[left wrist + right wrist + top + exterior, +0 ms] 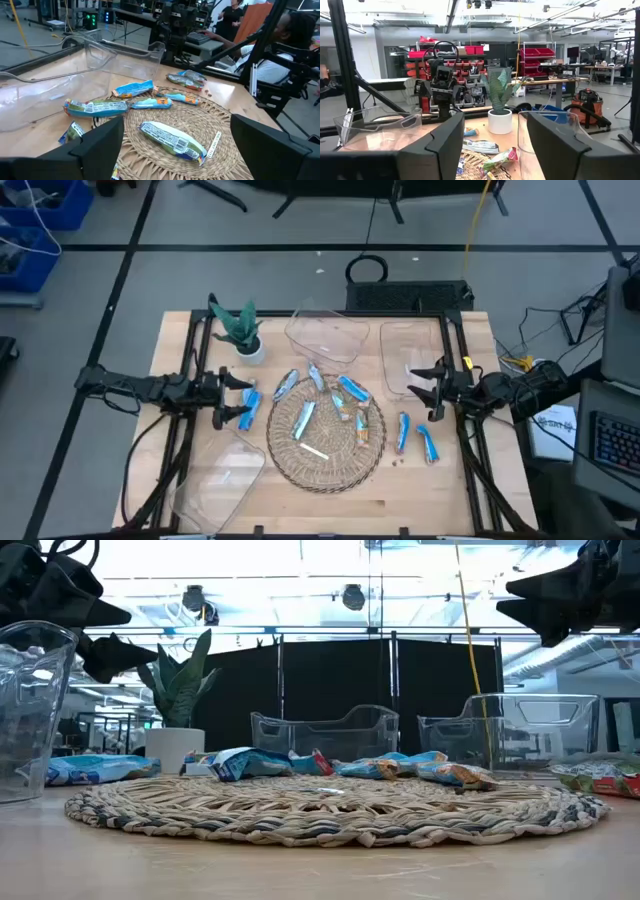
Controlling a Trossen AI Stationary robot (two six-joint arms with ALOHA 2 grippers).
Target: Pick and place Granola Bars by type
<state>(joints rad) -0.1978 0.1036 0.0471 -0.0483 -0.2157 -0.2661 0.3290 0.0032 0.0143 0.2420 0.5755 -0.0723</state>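
left hand (232,396) released, hovering over desk edge | right hand (430,390) released | blue wrapped Granola Bars (304,418) lying on round woven mat (325,467) | risk: crowded bars, hand may be catching two

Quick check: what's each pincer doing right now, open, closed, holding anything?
Left pincer: open, empty, at the woven mat's left edge, near a blue granola bar.
Right pincer: open, empty, by the clear bin.
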